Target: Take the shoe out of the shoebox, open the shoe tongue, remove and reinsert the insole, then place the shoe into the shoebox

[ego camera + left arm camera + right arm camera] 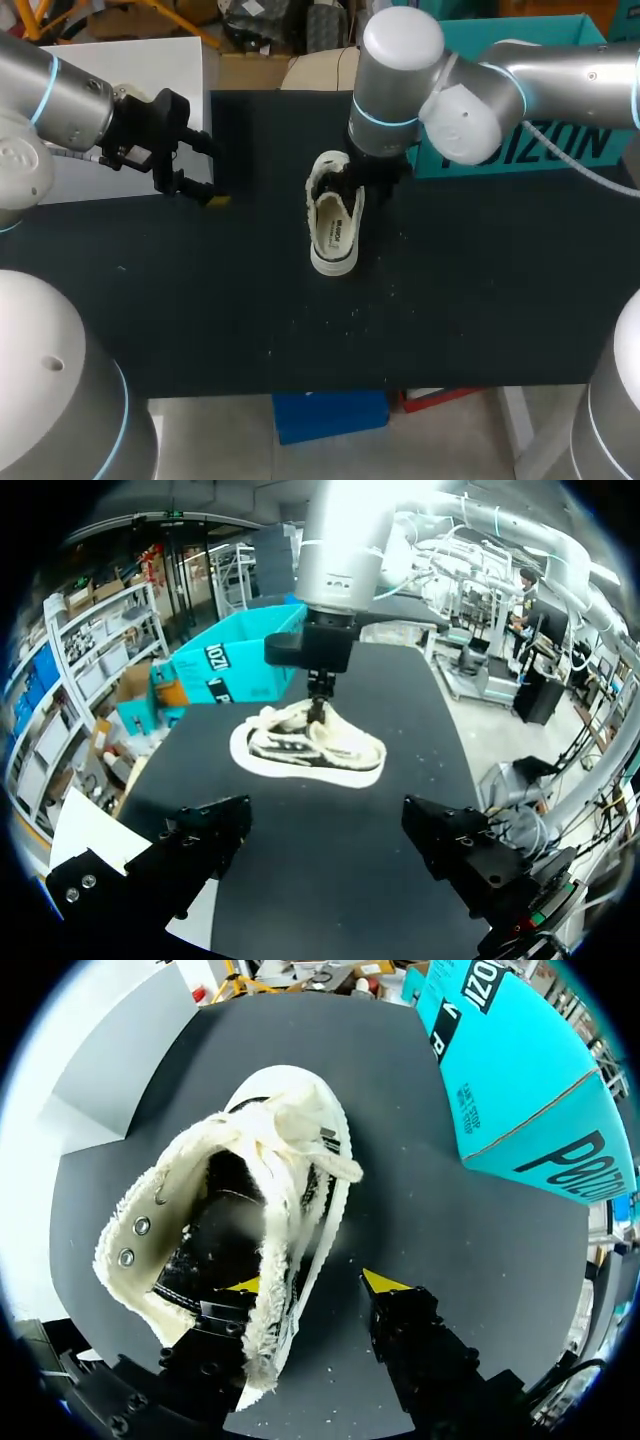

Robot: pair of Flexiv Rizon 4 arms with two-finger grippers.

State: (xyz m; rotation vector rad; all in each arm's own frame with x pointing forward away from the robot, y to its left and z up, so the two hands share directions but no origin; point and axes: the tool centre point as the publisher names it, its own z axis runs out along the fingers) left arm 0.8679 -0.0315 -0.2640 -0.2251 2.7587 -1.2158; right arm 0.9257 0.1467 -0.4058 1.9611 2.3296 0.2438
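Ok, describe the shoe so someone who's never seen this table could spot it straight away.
Start from the black table and find the big teal shoebox at its far right edge. Just left of it, mid-table, the right gripper hangs over the shoe. It is the only cream thing on the table, with fuzzy edges, a black lining and a white sole.

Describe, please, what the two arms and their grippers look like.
Both the left arm and right arm are rounded silver-grey tubes with blue rings at joints and grey cables. The left gripper and right gripper are black, angular, with yellow tips.
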